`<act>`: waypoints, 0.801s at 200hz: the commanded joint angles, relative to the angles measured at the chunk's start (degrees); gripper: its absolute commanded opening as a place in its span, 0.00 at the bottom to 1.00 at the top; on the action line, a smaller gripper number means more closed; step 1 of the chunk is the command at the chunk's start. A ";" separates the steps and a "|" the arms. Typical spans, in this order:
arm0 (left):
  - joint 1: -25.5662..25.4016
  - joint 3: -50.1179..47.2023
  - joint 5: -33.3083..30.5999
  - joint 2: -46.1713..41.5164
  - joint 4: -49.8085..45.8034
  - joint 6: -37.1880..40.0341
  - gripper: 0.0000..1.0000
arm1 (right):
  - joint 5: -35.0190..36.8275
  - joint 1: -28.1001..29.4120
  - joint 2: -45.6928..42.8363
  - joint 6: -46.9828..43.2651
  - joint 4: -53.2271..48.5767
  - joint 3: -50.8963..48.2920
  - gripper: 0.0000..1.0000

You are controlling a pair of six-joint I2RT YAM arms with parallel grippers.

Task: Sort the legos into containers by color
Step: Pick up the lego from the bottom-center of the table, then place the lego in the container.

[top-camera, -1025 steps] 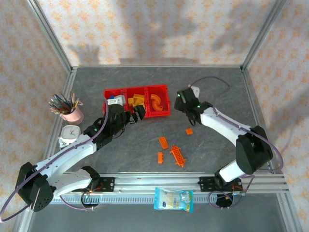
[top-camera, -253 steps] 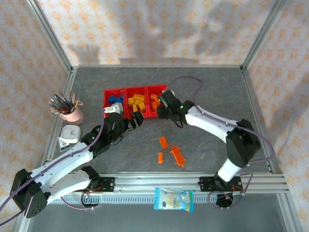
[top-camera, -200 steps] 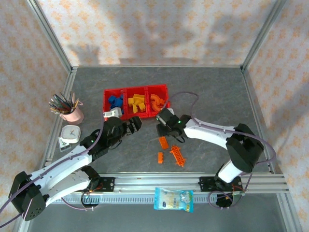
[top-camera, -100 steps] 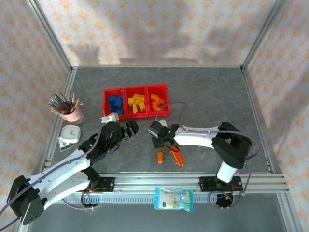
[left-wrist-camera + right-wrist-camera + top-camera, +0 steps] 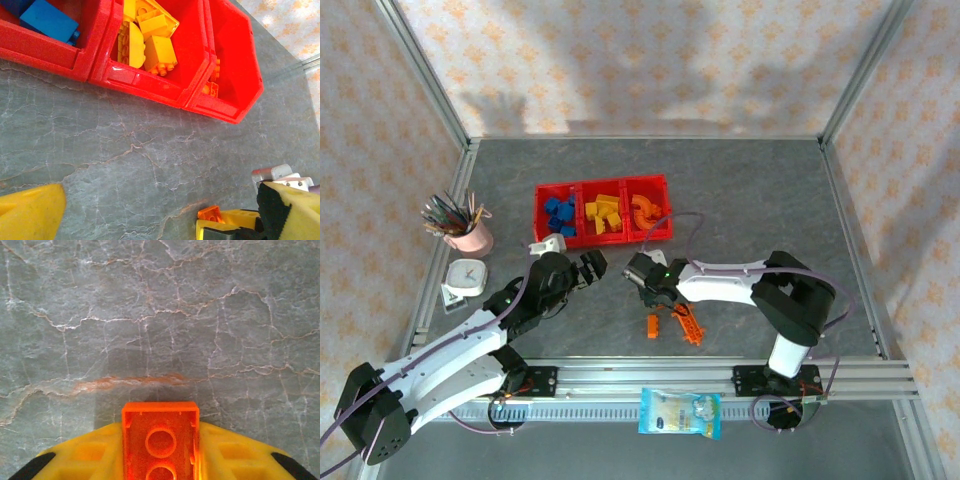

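The red containers (image 5: 602, 237) stand mid-table as one tray: blue legos (image 5: 558, 212) in the left bin, yellow legos (image 5: 603, 213) in the middle, a curved orange piece (image 5: 645, 208) in the right. My right gripper (image 5: 655, 292) is low over the table in front of the tray, shut on a flat orange brick (image 5: 160, 440) that sits between its yellow fingers (image 5: 90, 455). An orange ladder piece (image 5: 688, 323) and a small orange brick (image 5: 652, 326) lie just nearer. My left gripper (image 5: 588, 265) hangs open over bare table, nothing between its fingers (image 5: 30, 215).
A pink pen cup (image 5: 465, 235) and a small white clock (image 5: 465, 277) stand at the left. A plastic packet (image 5: 680, 412) lies on the near rail. In the left wrist view the tray's front rim (image 5: 150, 85) is ahead and the right gripper's brick (image 5: 211, 214) is at lower right.
My right gripper came from the tray's right bin down to mid-table and shut on the flat orange brick. My left arm drew back from the tray toward the near side.
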 commanded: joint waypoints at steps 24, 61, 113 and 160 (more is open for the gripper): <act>0.80 1.29 -1.00 0.11 0.20 0.53 0.99 | 4.48 0.09 -1.25 -0.68 -1.96 4.28 0.29; 1.27 4.02 -1.00 1.99 1.45 1.76 0.99 | 7.08 -2.73 -2.53 -4.16 -3.91 10.53 0.30; 2.66 7.87 -0.78 5.36 5.59 3.53 0.99 | 8.07 -10.51 2.46 -8.35 -2.99 22.50 0.32; 4.50 10.92 0.75 10.50 7.91 5.88 0.99 | 7.72 -15.67 12.74 -12.44 -3.10 36.06 0.31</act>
